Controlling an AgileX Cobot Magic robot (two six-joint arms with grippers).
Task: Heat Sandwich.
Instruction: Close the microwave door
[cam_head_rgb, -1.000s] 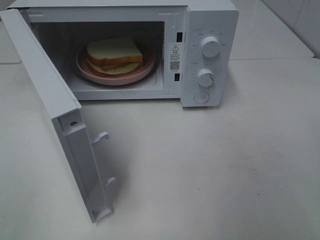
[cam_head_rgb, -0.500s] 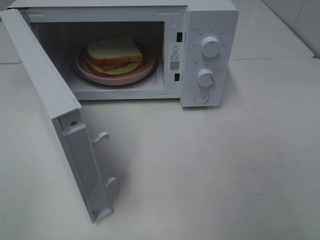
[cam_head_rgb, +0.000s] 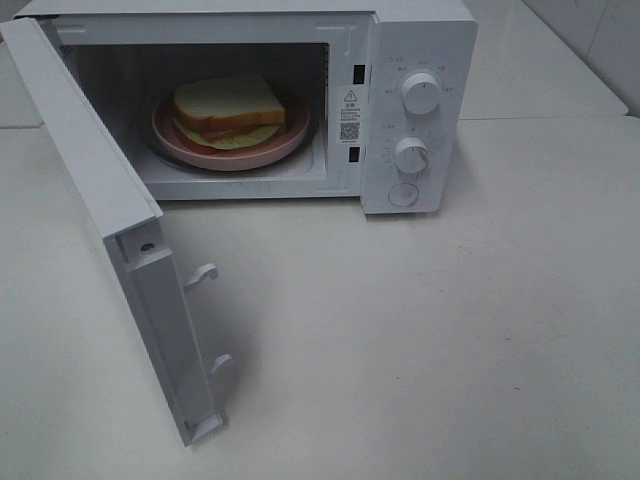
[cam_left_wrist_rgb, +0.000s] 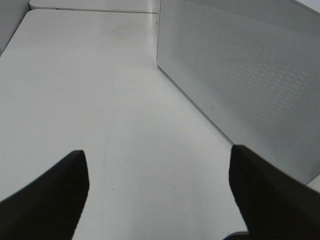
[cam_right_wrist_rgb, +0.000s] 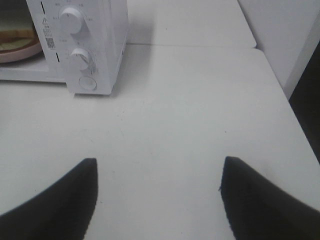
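The sandwich of white bread with tan crust and pale filling lies on a round pink plate inside the white microwave. The microwave door stands wide open, swung out toward the front left. Neither gripper shows in the exterior high view. My left gripper is open and empty over bare table, beside the perforated outer face of the door. My right gripper is open and empty over the table, in front of the control panel. An edge of the plate shows there.
Two dials and a round button sit on the microwave's right panel. Door latch hooks stick out from the door's edge. A table seam runs behind the microwave. A wall stands at the right.
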